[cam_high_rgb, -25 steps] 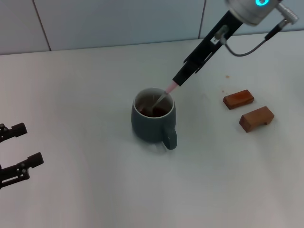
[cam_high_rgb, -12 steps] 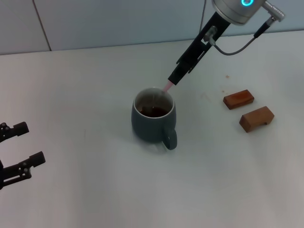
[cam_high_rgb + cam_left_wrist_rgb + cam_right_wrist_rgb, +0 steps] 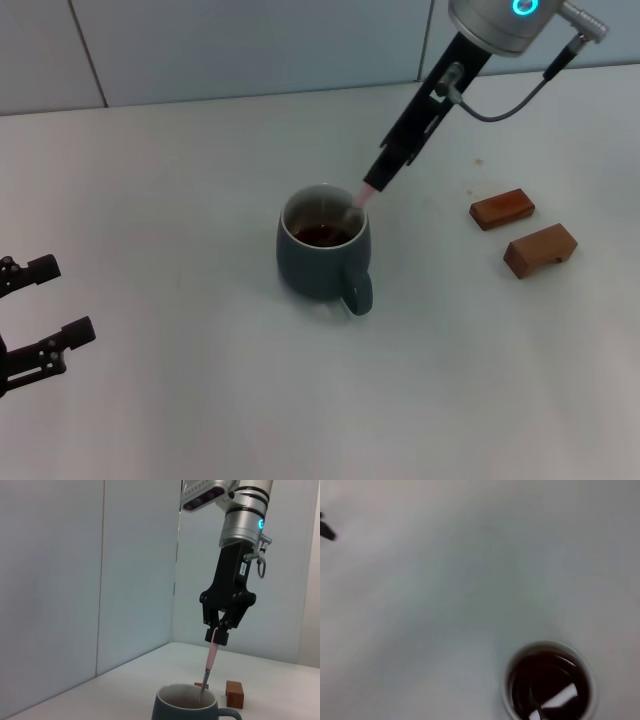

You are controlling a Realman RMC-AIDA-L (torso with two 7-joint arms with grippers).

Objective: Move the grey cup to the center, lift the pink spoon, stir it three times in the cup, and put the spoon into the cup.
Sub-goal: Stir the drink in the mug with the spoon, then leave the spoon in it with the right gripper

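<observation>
Since the earlier frames the right gripper point(image 3: 376, 183) has swung around the cup's far side, going toward the back of the table and then returning toward the right edge, carrying the pink spoon point(image 3: 356, 203) with it. Now its fingers are pinched on the top of the pink handle, and the spoon slopes down so that its metal end sits inside the grey cup point(image 3: 324, 256), in the dark liquid close to the far-right part of the rim. The cup stands upright near the middle of the table point(image 3: 180, 180), its handle turned toward the near edge. Two wooden blocks point(image 3: 525, 232) lie well apart from it toward the right edge. The left gripper point(image 3: 28, 322) hangs idle at the near left edge with its fingers spread.

This looks like mid-stir. The main risk is the spoon's closeness to the rim: a wide sweep could press the neck against the wall and push or tip the cup, slopping liquid onto the table. The grip is only at the handle's tip, so sideways force from the rim could twist the slim spoon in the fingers or pull it loose early. Letting go from this height could also make it splash.
</observation>
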